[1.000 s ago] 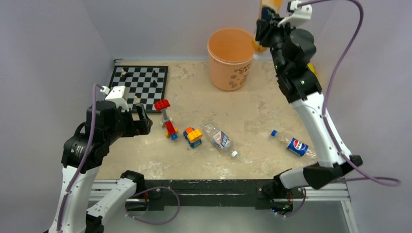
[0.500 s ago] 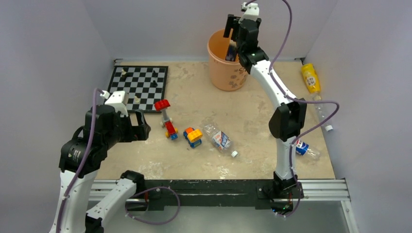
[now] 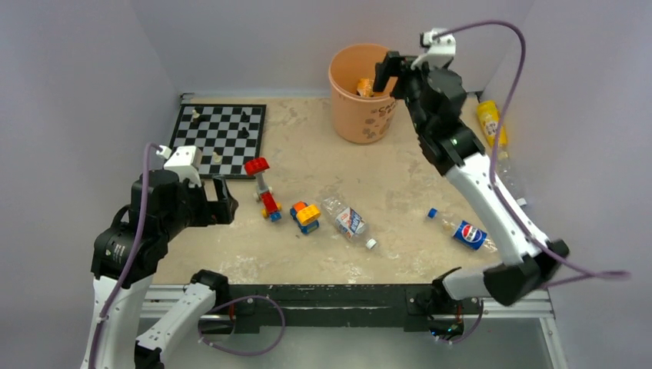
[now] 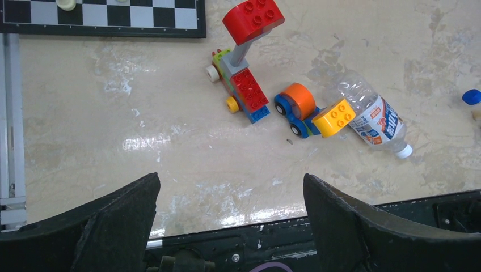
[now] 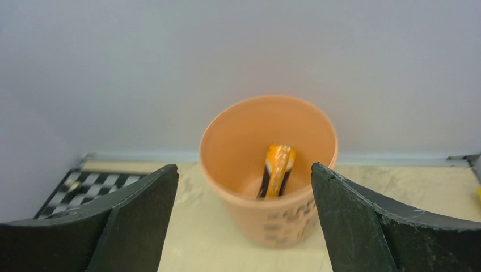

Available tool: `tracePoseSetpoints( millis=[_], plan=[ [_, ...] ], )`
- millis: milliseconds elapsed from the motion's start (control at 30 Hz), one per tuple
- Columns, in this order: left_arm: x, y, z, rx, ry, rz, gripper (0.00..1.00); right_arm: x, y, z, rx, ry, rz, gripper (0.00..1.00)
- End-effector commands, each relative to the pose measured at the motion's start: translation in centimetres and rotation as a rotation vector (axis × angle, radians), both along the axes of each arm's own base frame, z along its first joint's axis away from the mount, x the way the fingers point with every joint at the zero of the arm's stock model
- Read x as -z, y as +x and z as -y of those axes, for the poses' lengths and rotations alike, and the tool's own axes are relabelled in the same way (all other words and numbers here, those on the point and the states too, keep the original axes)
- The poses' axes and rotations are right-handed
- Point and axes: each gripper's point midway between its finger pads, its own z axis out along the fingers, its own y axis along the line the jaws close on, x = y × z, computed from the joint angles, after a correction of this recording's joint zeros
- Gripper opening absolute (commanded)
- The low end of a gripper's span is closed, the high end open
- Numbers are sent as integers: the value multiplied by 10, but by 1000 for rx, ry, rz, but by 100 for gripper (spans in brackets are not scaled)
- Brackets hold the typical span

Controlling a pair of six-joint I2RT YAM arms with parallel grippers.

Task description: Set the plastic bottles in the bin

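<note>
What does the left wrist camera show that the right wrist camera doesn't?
Left wrist only: a red-topped brick toy, an orange-and-blue brick car and a clear plastic bottle lying by it. Right wrist only: the peach-orange bin with an orange bottle inside. Both: the chessboard and the marbled tabletop.

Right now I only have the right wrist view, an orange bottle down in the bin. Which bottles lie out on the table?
Observer: A Pepsi bottle lies on the table, front right.
Operator: Any others?
Observer: A clear bottle with a white cap lies mid-table, beside a yellow toy brick.
Operator: Anything farther back?
Observer: A yellow bottle lies at the far right edge, partly behind the right arm.
</note>
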Motion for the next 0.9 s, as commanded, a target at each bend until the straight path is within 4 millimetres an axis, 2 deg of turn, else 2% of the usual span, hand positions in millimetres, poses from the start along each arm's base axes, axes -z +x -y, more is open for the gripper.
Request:
tracePoseSetpoints(
  millis=[0,33,67,200,300,400,533,700,867],
  plan=[
    [-7,9,11,46,-28,39,100,58,-62,-10,-117,-10,-142,91],
    [-7,10,12,49,-33,37,100,77,-74,-10,-130,-13,-188,91],
    [-7,10,13,50,-39,34,100,105,-87,-11,-156,-25,-259,91],
    [-3,12,14,43,-47,25,100,176,-133,-31,-288,-29,-439,89],
    [2,13,15,36,-51,8,100,222,-163,-52,-363,-55,-566,89],
    [6,12,15,29,-58,-6,100,259,-186,-75,-427,-95,-658,90],
    [9,12,16,23,-63,-13,100,305,-196,-92,-465,-162,-774,91],
    [10,12,16,19,-66,-18,100,345,-202,-112,-537,-264,-853,92],
    [11,12,16,15,-68,-23,100,382,-207,-121,-579,-325,-918,92]
  ],
)
